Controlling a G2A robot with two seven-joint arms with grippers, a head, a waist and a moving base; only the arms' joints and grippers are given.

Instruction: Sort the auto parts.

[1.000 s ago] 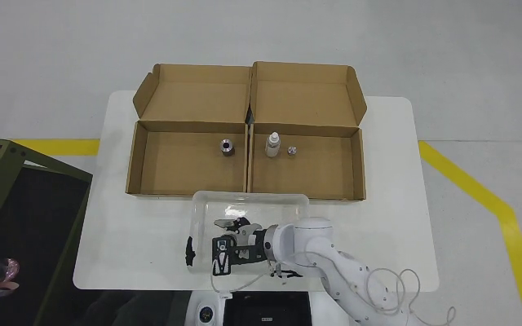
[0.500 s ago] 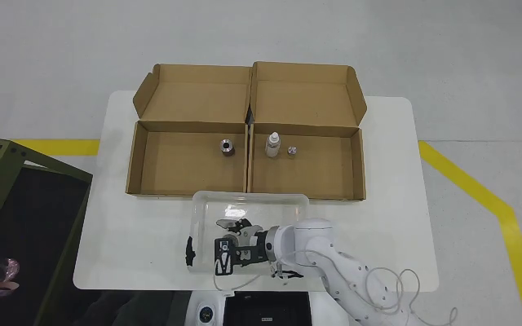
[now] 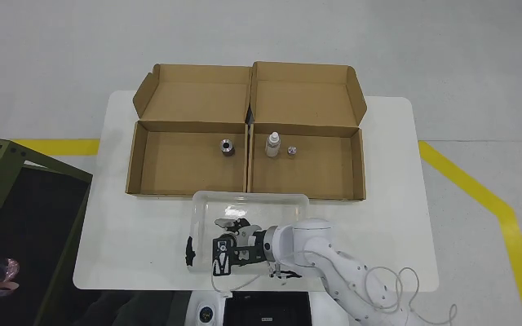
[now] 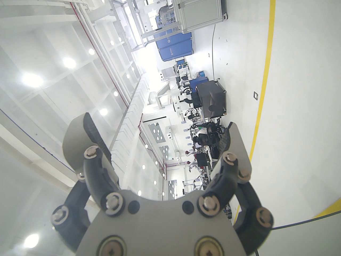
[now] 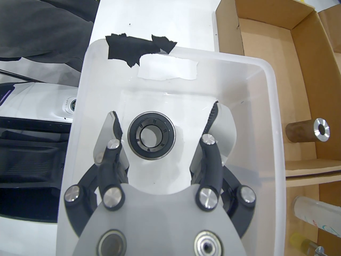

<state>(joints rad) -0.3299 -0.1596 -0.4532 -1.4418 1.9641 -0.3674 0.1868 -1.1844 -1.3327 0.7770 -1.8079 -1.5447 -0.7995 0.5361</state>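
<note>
White arm ends in grey tool with silver screws

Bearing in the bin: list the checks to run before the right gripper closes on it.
1. Right gripper open: ok.
2. Bearing between the fingers: ok, but off centre, nearer one finger.
3. Bearing lying flat on the bin floor, bore up: ok.
4. Fingers low enough to grip the bearing's sides: cannot tell.
5. Left gripper empty: ok; it is open and faces the room.
6. Boxes open to take the part: ok.
</note>
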